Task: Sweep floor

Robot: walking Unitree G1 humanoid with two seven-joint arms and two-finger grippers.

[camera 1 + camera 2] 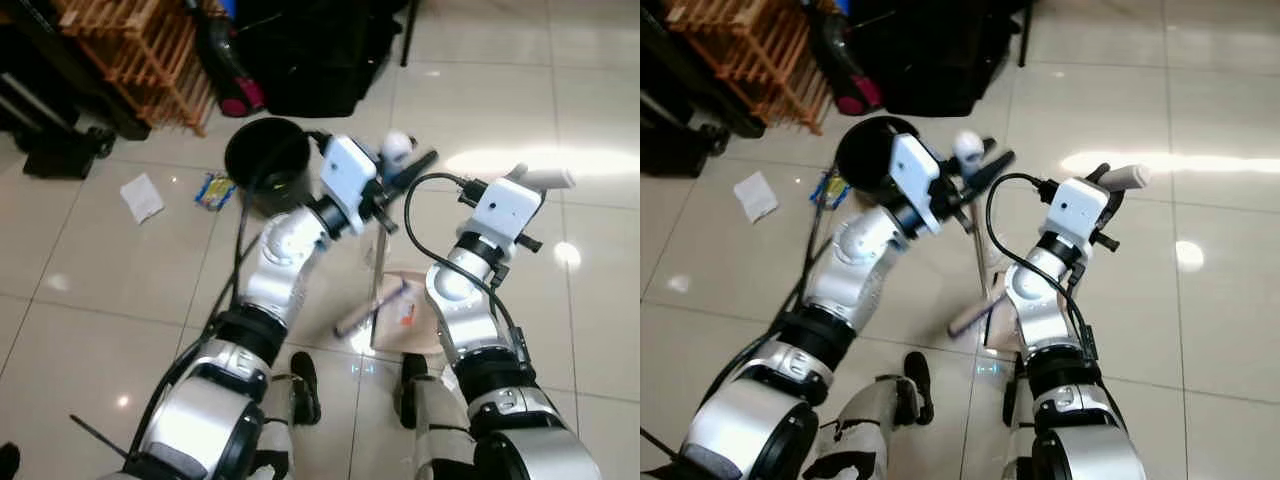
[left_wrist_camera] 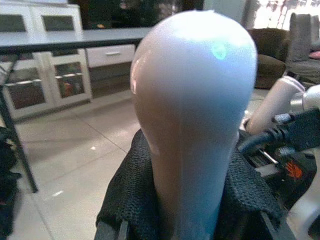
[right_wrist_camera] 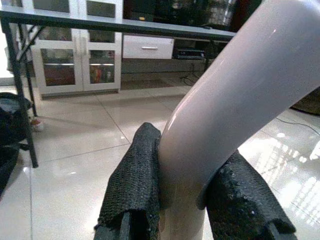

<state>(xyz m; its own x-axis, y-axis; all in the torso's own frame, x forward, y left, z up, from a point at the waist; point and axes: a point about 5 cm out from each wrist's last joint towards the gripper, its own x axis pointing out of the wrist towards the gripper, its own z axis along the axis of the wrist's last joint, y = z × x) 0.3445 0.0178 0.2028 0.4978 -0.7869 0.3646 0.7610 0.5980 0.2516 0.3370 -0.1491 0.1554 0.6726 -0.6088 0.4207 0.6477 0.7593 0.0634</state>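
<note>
Our left gripper [image 2: 192, 220] pinches the broom handle [image 2: 195, 110]; our right gripper [image 3: 182, 210] clamps the dustpan handle [image 3: 235, 100]. The dustpan [image 1: 415, 315] sits in front of our right foot, bin [image 1: 265, 160] at eleven o'clock, litter [image 1: 142, 196] to its left.

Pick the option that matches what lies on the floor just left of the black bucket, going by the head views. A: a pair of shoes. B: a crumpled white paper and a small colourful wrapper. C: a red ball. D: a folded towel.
B: a crumpled white paper and a colourful wrapper lie on the tiles left of the black bucket.
</note>
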